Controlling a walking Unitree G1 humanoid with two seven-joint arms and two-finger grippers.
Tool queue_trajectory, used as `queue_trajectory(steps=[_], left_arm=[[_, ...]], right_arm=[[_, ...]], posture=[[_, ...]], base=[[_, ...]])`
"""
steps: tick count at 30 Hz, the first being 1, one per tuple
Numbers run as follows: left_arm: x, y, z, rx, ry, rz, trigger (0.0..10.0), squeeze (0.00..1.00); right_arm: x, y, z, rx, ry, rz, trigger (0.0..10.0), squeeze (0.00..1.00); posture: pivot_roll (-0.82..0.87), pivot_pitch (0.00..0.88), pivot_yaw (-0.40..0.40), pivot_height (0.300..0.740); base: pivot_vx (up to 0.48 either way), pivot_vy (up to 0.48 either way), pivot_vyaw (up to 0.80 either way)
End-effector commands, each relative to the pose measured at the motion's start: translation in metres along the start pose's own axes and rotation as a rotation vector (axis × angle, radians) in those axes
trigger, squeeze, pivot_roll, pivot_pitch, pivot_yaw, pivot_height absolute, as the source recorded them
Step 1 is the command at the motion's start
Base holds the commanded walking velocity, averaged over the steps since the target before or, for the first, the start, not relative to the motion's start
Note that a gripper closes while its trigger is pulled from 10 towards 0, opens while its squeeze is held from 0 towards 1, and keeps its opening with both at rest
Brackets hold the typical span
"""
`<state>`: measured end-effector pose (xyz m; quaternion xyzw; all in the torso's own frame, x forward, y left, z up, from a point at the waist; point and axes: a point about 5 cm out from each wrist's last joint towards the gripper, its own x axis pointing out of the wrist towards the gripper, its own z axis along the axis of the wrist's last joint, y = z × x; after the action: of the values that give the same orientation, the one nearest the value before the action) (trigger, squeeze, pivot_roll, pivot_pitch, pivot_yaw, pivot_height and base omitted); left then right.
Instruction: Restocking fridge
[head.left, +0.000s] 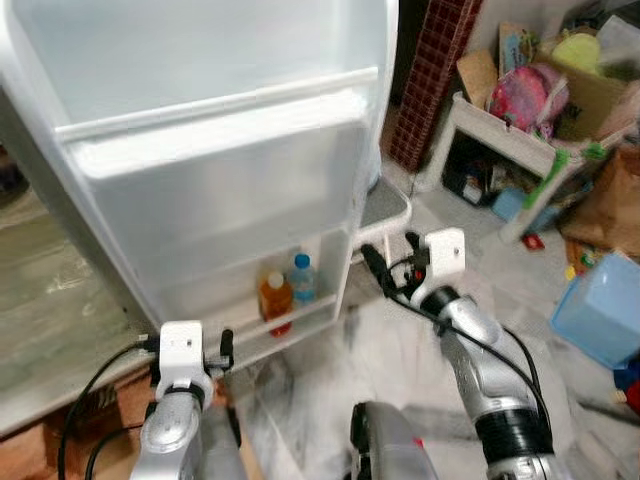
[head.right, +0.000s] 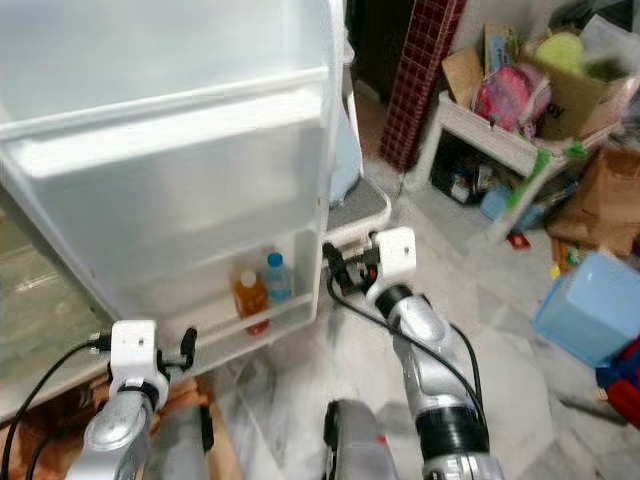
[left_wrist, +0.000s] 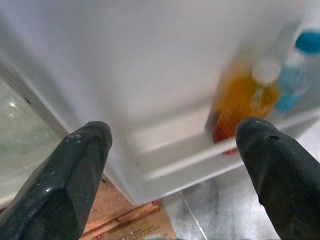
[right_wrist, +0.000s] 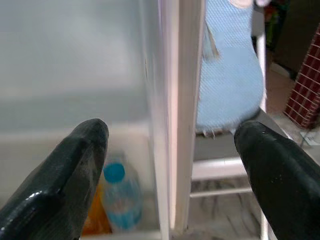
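The white fridge door (head.left: 220, 190) stands open before me. Its lowest door shelf (head.left: 290, 325) holds an orange juice bottle (head.left: 275, 300) and a water bottle with a blue cap (head.left: 303, 278). My right gripper (head.left: 388, 262) hangs open and empty at the door's outer edge (right_wrist: 172, 115), one finger on each side of it in the right wrist view. My left gripper (head.left: 218, 352) is open and empty, low in front of the door shelf (left_wrist: 200, 155), left of the orange bottle (left_wrist: 245, 107).
A light blue cloth (right_wrist: 227, 75) hangs over a white chair (head.left: 385, 215) just behind the door. Right of me stand a white rack with toys and boxes (head.left: 530, 110), a brown paper bag (head.left: 610, 205) and a blue bin (head.left: 600, 310) on the marble floor.
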<state>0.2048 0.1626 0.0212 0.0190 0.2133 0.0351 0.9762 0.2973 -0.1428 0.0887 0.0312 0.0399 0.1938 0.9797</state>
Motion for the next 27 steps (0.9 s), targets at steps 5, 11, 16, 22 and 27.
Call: queue_trajectory(steps=[5,11,16,22,27], left_arm=[[0.001,-0.004,-0.001,0.033,0.013,-0.037,10.0,0.0],[0.002,-0.006,-0.001,0.044,0.022,-0.053,10.0,0.0],[0.003,-0.007,-0.001,0.051,0.02,-0.065,10.0,0.0],[0.004,-0.008,0.003,0.078,-0.005,-0.075,10.0,0.0],[0.005,-0.008,0.005,0.077,-0.012,-0.066,10.0,0.0]], right_arm=[[0.002,0.0,0.003,0.0,-0.017,0.01,10.0,0.0],[0.001,0.002,-0.001,0.006,0.007,0.042,10.0,0.0],[-0.001,0.007,-0.006,0.013,0.037,0.111,10.0,0.0],[-0.002,0.007,-0.007,0.009,0.047,0.152,10.0,0.0],[-0.008,0.014,-0.013,0.026,0.103,0.28,10.0,0.0]], posture=[[0.06,0.0,-0.057,0.74],[0.06,0.0,-0.057,0.74],[0.06,0.0,-0.056,0.74],[0.06,0.0,-0.057,0.74],[0.06,0.0,-0.062,0.74]], base=[[0.0,0.0,0.0],[0.0,0.0,0.0],[0.0,0.0,0.0],[0.0,0.0,0.0],[-0.065,0.0,0.0]])
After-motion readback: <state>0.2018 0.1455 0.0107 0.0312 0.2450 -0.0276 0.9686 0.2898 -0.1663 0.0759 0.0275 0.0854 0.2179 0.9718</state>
